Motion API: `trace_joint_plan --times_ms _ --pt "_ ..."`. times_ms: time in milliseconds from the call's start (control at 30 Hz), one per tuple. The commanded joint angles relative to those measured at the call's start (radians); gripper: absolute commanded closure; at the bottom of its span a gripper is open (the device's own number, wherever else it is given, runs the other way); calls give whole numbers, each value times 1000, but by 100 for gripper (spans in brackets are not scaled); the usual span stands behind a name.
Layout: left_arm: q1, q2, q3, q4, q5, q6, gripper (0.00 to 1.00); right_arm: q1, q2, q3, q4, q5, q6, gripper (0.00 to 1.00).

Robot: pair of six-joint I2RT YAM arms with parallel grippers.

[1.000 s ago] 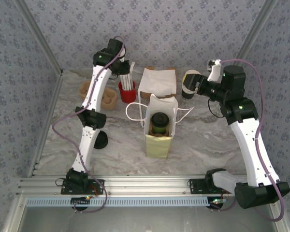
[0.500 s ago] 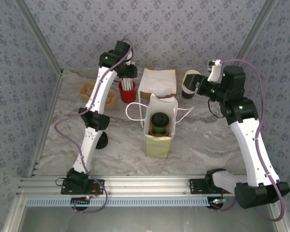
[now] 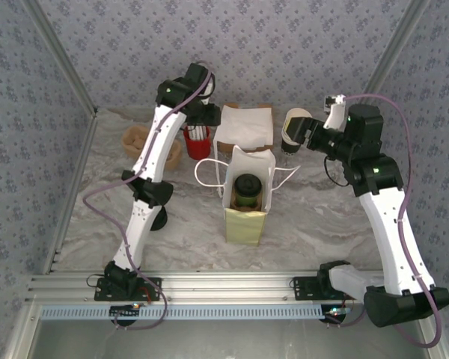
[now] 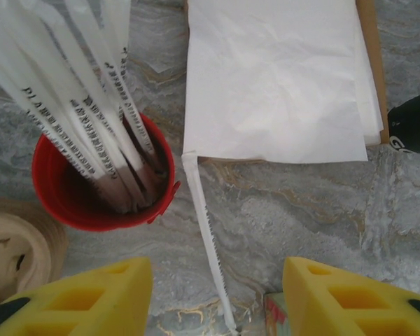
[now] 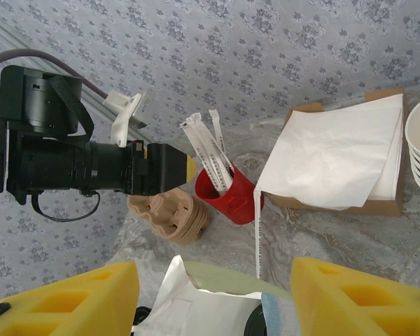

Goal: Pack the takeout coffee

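The takeout coffee (image 3: 246,191) stands inside the paper bag (image 3: 244,223) on the counter (image 3: 322,224), so the packing looks mostly done; perhaps extras remain. Left pincer (image 4: 217,283) and right pincer (image 5: 215,294) are both released, grasping nothing.

Floral grey-blue walls (image 3: 284,45) enclose a marbled tabletop (image 3: 322,217) fronted by an aluminium rail (image 3: 232,288).

Red cup (image 5: 232,198) of white sticks (image 5: 208,143), white napkins (image 5: 339,157) beside it, tan pulp carriers (image 5: 171,213) nearby
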Motion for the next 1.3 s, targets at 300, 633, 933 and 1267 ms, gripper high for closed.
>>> trace_joint_plan --times_ms 300,633,933,1267 --pt "-44 -247 42 -143 -104 26 44 0 -72 -37 -26 18 -12 38" --pt "-38 -566 -469 28 -105 105 39 6 -104 -67 -20 18 5 38" --pt "48 -989 -1487 748 58 -33 34 24 -130 -101 -29 40 12 38" --pt "50 -953 -1880 1242 141 -208 35 46 -135 -134 -30 61 15 39"
